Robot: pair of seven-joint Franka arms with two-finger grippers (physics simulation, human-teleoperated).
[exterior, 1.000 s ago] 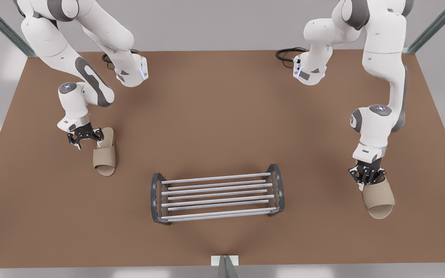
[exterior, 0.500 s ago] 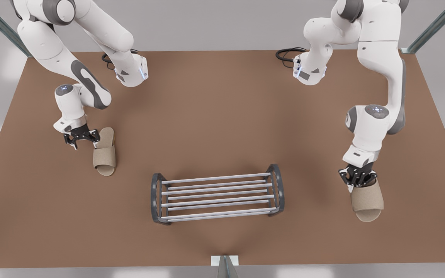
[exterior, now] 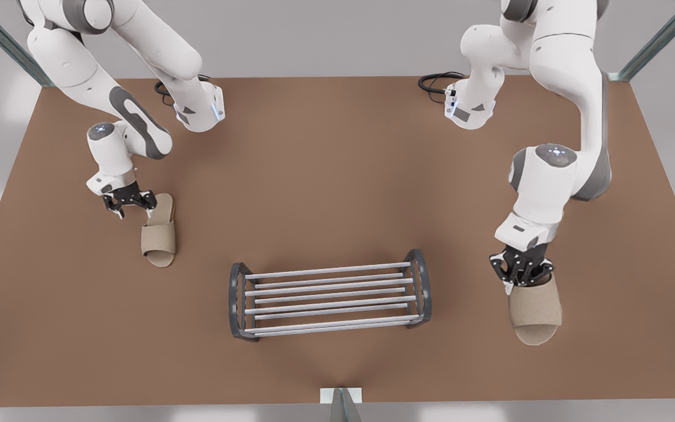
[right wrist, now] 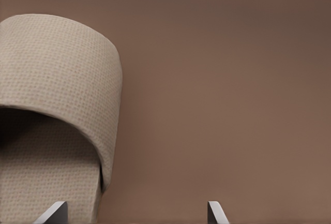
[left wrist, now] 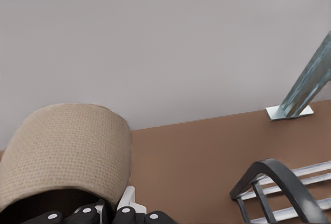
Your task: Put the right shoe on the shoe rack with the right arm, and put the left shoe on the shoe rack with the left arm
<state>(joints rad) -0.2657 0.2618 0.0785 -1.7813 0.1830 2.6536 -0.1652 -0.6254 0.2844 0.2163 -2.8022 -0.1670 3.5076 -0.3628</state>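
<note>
The shoe rack [exterior: 329, 299], pale bars between dark arched ends, stands at the table's front middle; one end shows in the left wrist view [left wrist: 279, 182]. At the front view's right, my left gripper [exterior: 522, 278] is shut on the side edge of the beige left shoe [exterior: 535, 310] [left wrist: 67, 146], held off the table beside the rack's end. At the front view's left, the right shoe [exterior: 159, 237] [right wrist: 57, 94] lies flat on the table. My right gripper [exterior: 132, 210] [right wrist: 137, 213] is open at its heel end, one fingertip [right wrist: 57, 212] over the insole and the other over bare table.
The brown table [exterior: 326, 176] is bare between the rack and the arm bases. Black cables [exterior: 437, 82] lie at the back edge. A glass post on a white foot [exterior: 340, 397] [left wrist: 300, 97] stands at the front edge, in front of the rack.
My left gripper has carried the left shoe toward the front view's left, closer to the rack's end. My right gripper has shifted slightly at the right shoe's heel and stays open.
</note>
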